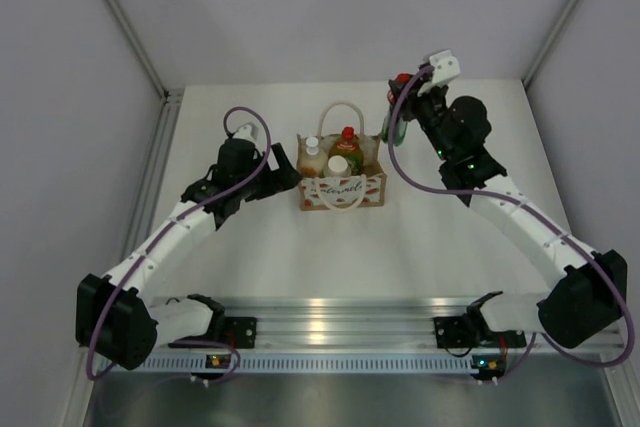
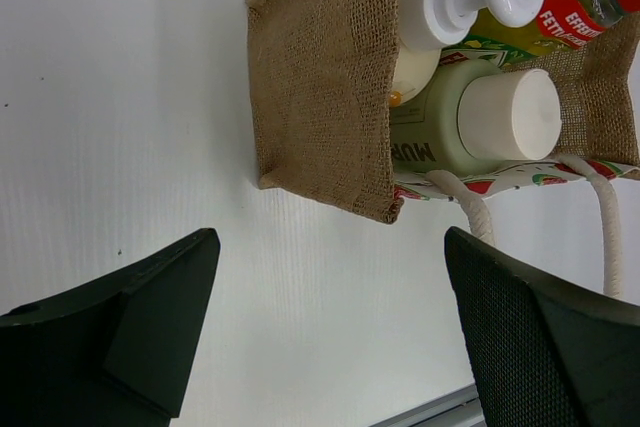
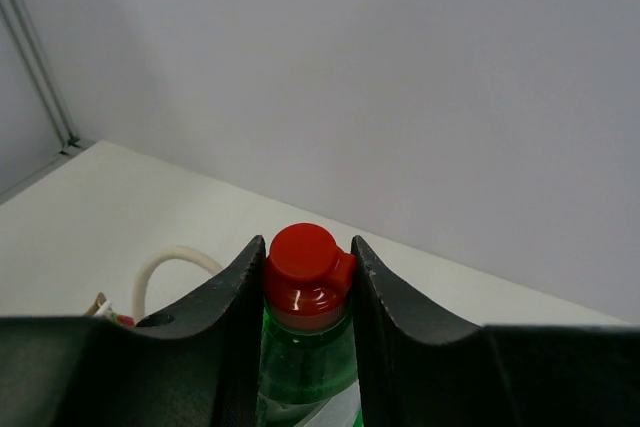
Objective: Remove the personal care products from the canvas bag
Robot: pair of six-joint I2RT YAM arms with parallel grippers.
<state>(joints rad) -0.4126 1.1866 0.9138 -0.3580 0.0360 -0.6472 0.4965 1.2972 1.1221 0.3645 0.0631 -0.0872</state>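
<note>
The canvas bag [image 1: 343, 190] stands mid-table, a tan tote with rope handles and a lettered white front. It holds the yellow-green bottle with red cap [image 1: 347, 140], the cream bottle with white nozzle [image 1: 312, 152] and the pale cylinder with white cap [image 1: 338, 164]; these also show in the left wrist view, the cylinder [image 2: 470, 122] nearest. My right gripper [image 3: 308, 272] is shut on the dark green bottle with red cap [image 3: 306, 277], held right of the bag [image 1: 398, 107]. My left gripper [image 2: 330, 297] is open and empty, just left of the bag [image 2: 320, 87].
The white table [image 1: 250, 247] is bounded by grey walls on three sides. An aluminium rail [image 1: 330, 332] runs along the near edge between the arm bases. A rope handle loop [image 3: 165, 272] shows in the right wrist view.
</note>
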